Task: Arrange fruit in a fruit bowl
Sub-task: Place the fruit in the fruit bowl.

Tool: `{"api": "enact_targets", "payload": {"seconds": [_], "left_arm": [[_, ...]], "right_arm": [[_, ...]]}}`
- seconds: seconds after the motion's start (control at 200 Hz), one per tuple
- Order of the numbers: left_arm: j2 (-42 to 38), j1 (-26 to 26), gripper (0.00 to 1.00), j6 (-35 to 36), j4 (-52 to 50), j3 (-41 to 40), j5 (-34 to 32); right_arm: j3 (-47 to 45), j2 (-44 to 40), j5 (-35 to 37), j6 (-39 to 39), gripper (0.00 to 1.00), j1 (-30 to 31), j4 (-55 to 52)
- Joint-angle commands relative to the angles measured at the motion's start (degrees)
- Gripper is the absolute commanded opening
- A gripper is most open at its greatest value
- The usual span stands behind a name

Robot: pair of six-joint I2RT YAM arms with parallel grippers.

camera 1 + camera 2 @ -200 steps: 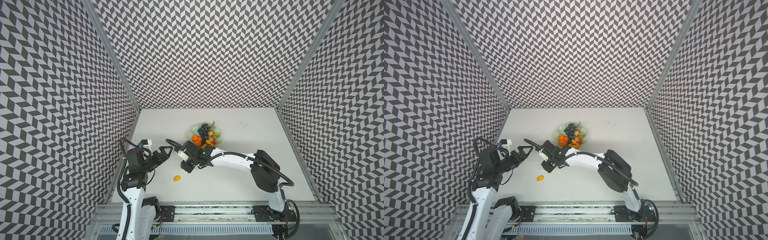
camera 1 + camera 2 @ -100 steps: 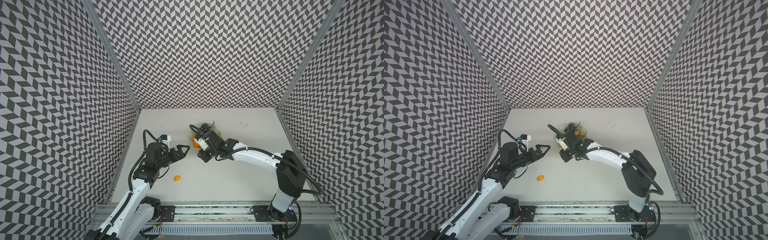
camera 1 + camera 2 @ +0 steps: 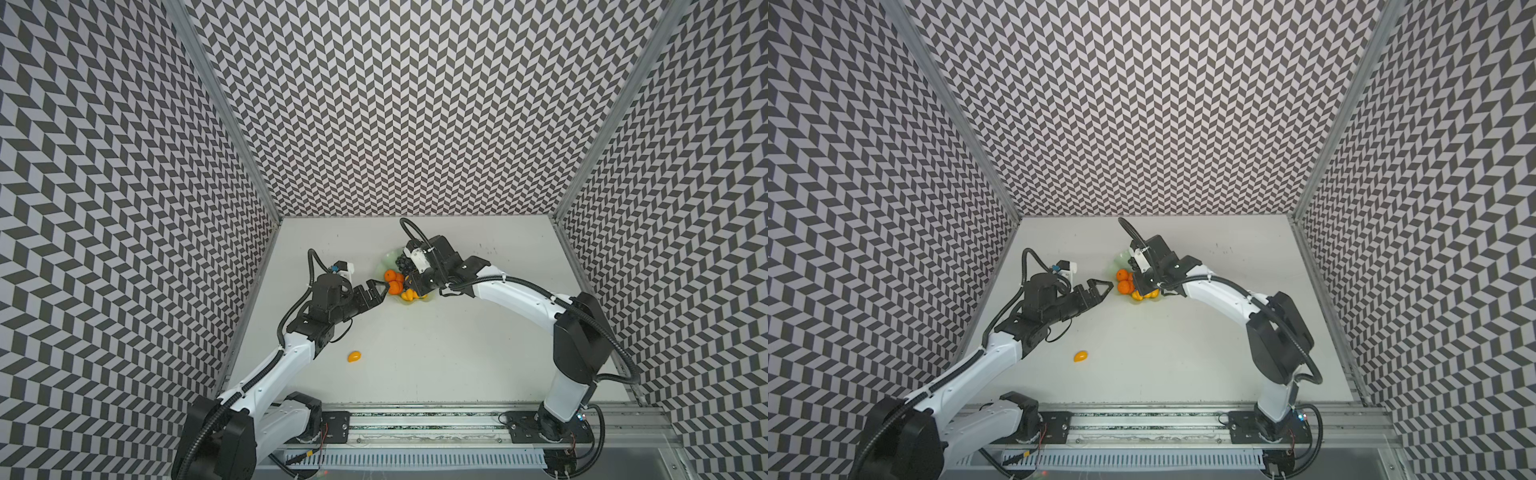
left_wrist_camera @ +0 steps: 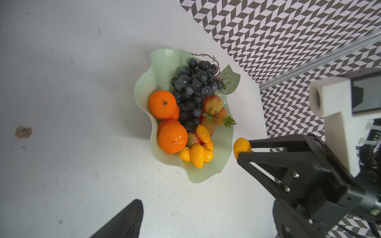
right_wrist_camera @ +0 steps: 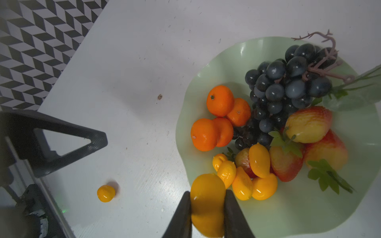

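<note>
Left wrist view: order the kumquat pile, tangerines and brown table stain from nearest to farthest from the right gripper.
1. Kumquat pile: in the bowl, nearest the right gripper.
2. Tangerines: bowl's far side.
3. Brown stain: table beyond the bowl.

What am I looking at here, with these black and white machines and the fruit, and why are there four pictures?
These are two white-and-black robot arms fixed to a metal rail at the front of a pale grey table. Each ends in a black two-fingered pincer. Two pictures come from a camera pair high above, looking down on everything. The other two come from small cameras on the arms' wrists, close up.

On the table sits a pale mint-green wavy-rimmed bowl. It holds round orange tangerines, a dark blue-black grape bunch, red-yellow strawberries and small oval kumquats. One loose kumquat lies on the table, nearer the rail.

The right pincer is shut on a yellow-orange kumquat near the bowl's rim. The left pincer is open and empty, close to the bowl.
</note>
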Motion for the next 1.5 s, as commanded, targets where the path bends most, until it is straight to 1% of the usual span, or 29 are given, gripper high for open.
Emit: {"api": "enact_targets", "payload": {"seconds": [0.0,0.19,0.446,0.711,1.097,1.242,1.402,1.492], "left_arm": [[1.38,-0.79,1.0,0.81,3.1,2.47,-0.69],[2.3,-1.33,1.0,0.72,3.97,2.44,-0.4],[1.07,-1.43,1.0,0.54,3.69,1.56,-1.28],[0.14,-1.43,1.0,0.37,3.03,1.18,-2.15],[-1.03,-1.41,1.0,0.45,2.13,0.81,-2.27],[-1.11,-1.48,1.0,0.8,1.37,0.78,-2.01],[-2.39,-1.43,1.0,1.24,-1.59,1.09,-3.04],[-4.02,-1.36,1.0,1.33,-5.58,1.92,-5.13]], "right_arm": [[3.22,3.51,1.51,-0.26,0.23,-0.49,-0.95],[7.22,8.21,2.56,-0.43,0.23,-0.66,-2.68],[10.11,12.8,5.72,-0.56,0.22,-0.76,-4.85],[10.76,14.69,6.11,-0.65,0.23,-0.76,-5.21],[11.37,14.33,5.26,-0.77,0.32,-0.76,-5.63],[11.37,13.16,4.67,-0.86,0.33,-0.76,-5.71],[10.43,10.95,4.71,-0.44,0.33,-0.68,-5.5],[8.64,8.17,4.0,-0.16,0.34,-0.28,-4.25]]}}
